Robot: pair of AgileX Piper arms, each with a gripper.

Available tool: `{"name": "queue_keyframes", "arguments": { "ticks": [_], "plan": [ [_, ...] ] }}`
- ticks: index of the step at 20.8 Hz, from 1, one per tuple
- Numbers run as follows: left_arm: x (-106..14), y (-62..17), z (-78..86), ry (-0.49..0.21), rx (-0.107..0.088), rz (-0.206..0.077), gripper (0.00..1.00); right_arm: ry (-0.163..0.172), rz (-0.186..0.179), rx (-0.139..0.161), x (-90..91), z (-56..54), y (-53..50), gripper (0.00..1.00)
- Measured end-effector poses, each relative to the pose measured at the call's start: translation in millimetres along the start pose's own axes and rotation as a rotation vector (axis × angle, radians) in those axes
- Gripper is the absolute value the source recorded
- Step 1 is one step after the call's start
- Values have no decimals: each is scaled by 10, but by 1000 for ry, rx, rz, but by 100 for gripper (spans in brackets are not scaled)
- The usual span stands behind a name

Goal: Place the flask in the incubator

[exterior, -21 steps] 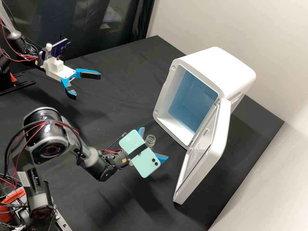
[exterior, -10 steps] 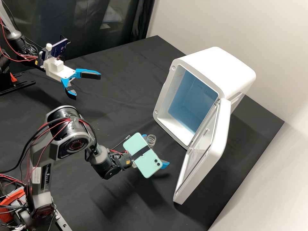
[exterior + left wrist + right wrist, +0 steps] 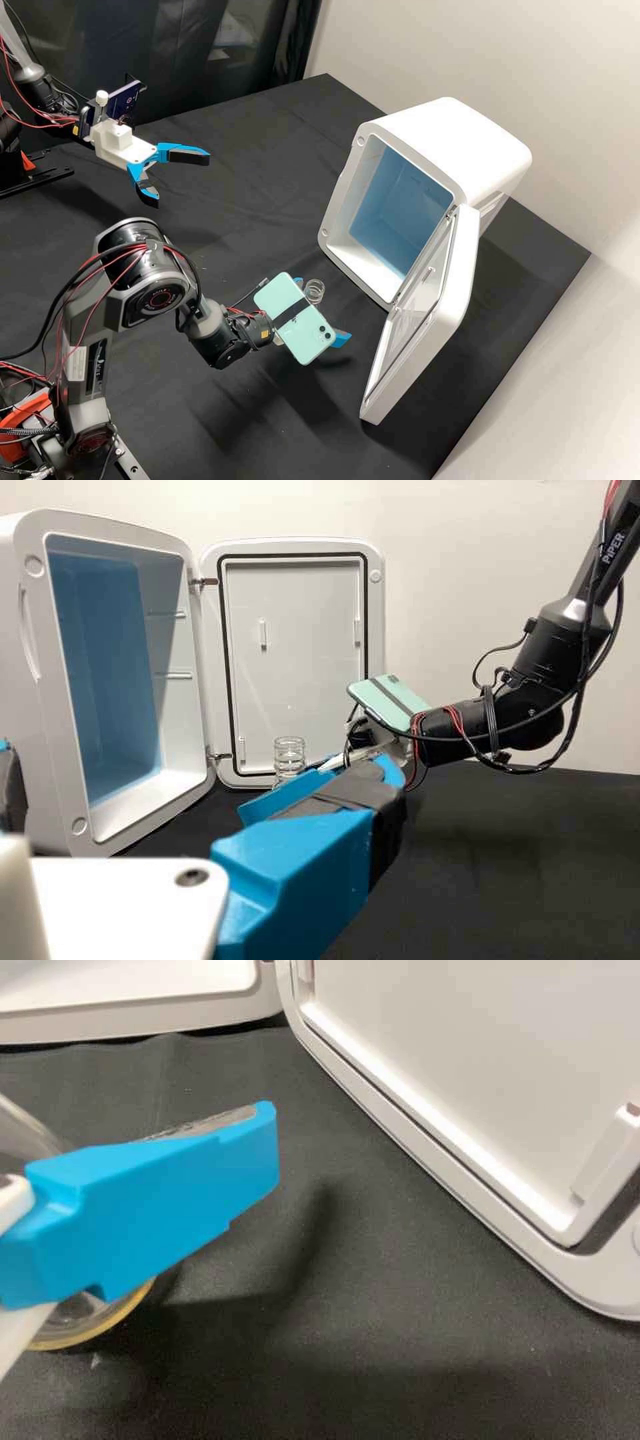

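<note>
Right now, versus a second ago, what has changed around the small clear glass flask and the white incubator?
The right arm's elbow joint swung toward the white, blue-lined incubator, and the right gripper dipped slightly, open astride the small clear glass flask, not gripping it. Flask, open incubator door and open left gripper stayed put.

The right gripper [image 3: 320, 311] drops slightly toward 5 o'clock by the flask [image 3: 315, 291]; its arm's elbow [image 3: 143, 280] swings toward 3 o'clock.
</note>
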Motion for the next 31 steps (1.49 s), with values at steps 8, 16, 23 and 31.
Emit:
{"name": "queue_keyframes", "arguments": {
  "ticks": [8,16,23,31],
  "plan": [
    [6,-36,-42,17,15,-16,100,20,3,-48,9,-83,-59,0],
    [-1,-35,-81,35,22,-16,100,23,-1,-58,6,-92,-74,0],
    [-14,-35,-142,63,22,-16,100,26,-8,-59,2,-104,-99,0],
    [-26,-47,-211,95,31,-21,100,28,-10,-58,2,-114,-109,0]
  ]
}}
